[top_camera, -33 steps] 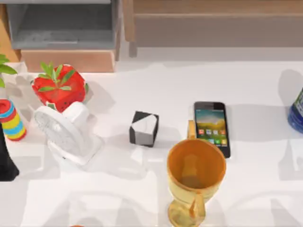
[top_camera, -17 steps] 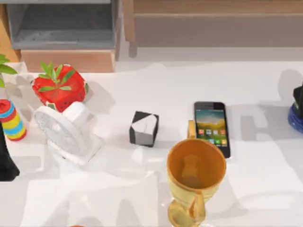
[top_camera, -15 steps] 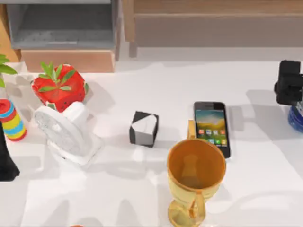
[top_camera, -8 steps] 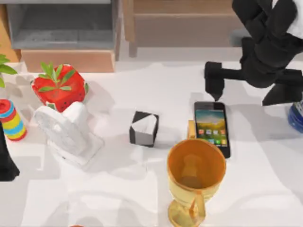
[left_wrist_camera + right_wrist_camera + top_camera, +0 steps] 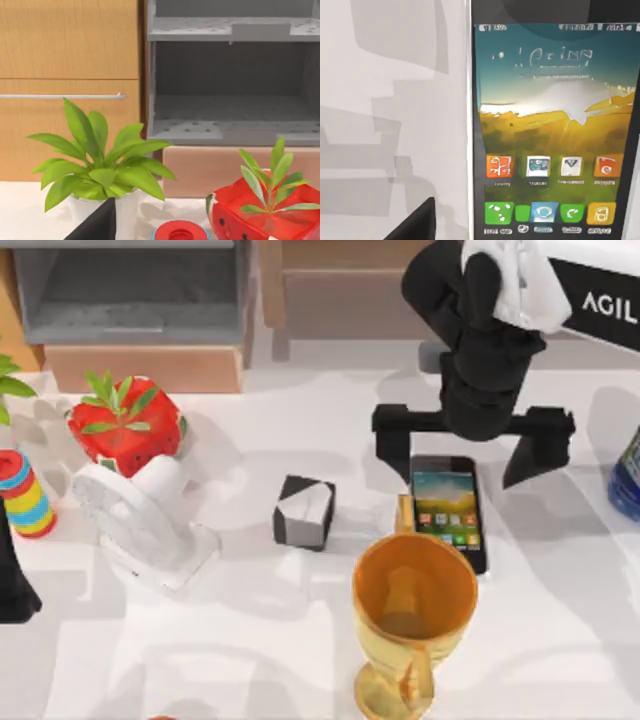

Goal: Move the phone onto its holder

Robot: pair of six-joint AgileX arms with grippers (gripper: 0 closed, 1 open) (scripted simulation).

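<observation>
Phone [image 5: 449,508] lay flat on the white surface [image 5: 560,620] by the yellow cup [image 5: 412,615], not moved yet, but the right tool [image 5: 460,455] had just swung in w/ fingers spread wide over its top end, prob. ready to grab it.

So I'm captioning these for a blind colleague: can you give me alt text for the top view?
The right gripper, fingers spread wide, hangs over the far end of the phone, which lies flat, screen up, on the white table. Nearer the camera stands an amber goblet; left of the phone sit a black-and-white cube and a white fan.
</observation>
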